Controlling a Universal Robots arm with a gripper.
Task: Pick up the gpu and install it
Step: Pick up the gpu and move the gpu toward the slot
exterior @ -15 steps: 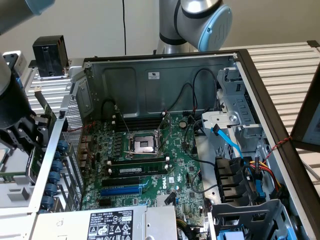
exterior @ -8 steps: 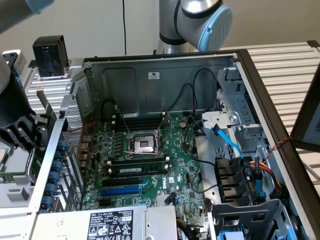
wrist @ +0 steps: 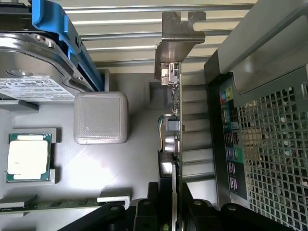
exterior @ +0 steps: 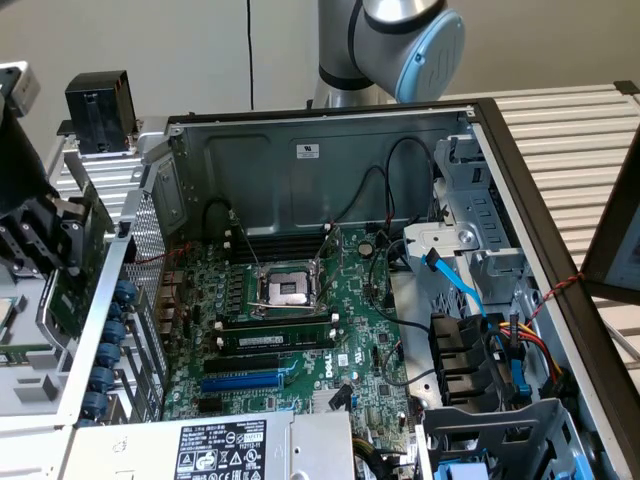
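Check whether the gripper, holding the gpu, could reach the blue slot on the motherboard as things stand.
Probably yes. The blue slot lies bare in the open case; the gripper, shut on the gpu, is outside its perforated wall.

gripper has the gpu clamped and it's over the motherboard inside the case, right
Not quite: the gripper has the gpu clamped, but outside the case, over the grey parts tray, not the motherboard. The wrist view shows it.

Possibly "DELL" printed white on motherboard [exterior: 350, 330]
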